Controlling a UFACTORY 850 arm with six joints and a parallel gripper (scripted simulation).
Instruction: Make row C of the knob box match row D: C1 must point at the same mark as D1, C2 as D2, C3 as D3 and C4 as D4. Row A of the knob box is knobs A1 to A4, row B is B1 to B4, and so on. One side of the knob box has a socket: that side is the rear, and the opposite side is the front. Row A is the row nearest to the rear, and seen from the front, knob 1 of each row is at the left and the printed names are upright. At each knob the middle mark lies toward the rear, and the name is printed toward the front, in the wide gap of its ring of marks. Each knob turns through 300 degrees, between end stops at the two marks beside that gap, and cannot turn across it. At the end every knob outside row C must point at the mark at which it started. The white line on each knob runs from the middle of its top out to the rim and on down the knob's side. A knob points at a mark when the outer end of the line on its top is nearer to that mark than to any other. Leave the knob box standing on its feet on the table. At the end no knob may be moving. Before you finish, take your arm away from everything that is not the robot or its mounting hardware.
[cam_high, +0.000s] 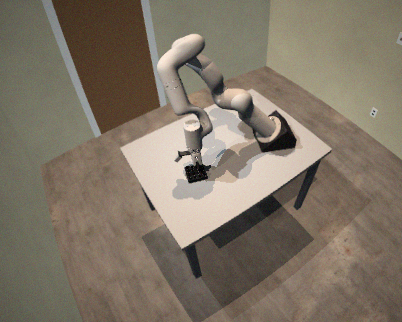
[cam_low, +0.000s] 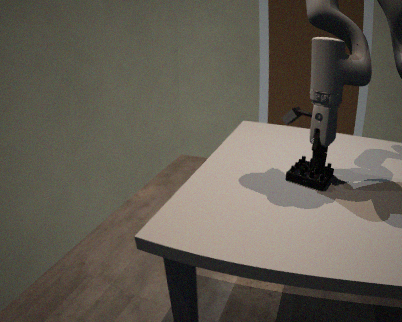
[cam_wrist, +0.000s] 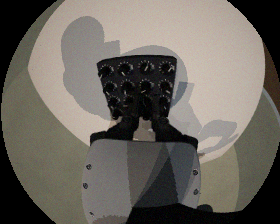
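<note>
On the tabletop (cam_high: 200, 215) (cam_low: 225, 235) (cam_wrist: 220, 50), the black knob box (cam_high: 193, 179) (cam_low: 303, 180) (cam_wrist: 136, 76) sits under the tool (cam_high: 198, 166) (cam_low: 318, 166) (cam_wrist: 146, 102), its fingers partly closed among the knobs; whether they grip one, I cannot tell.

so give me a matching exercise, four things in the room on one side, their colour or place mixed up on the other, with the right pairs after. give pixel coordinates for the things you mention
1 knob box (cam_high: 196, 175) (cam_low: 305, 181) (cam_wrist: 136, 76)
2 table top (cam_high: 215, 200) (cam_low: 215, 220) (cam_wrist: 220, 50)
3 door (cam_high: 100, 55) (cam_low: 290, 65) (cam_wrist: 270, 62)
4 arm's base (cam_high: 289, 138)

a brown, between pale frame strips
b black, under the arm's foot
c black, below the jaws
d pale, with shadows across it

Pairs: 1-c, 2-d, 3-a, 4-b
</note>
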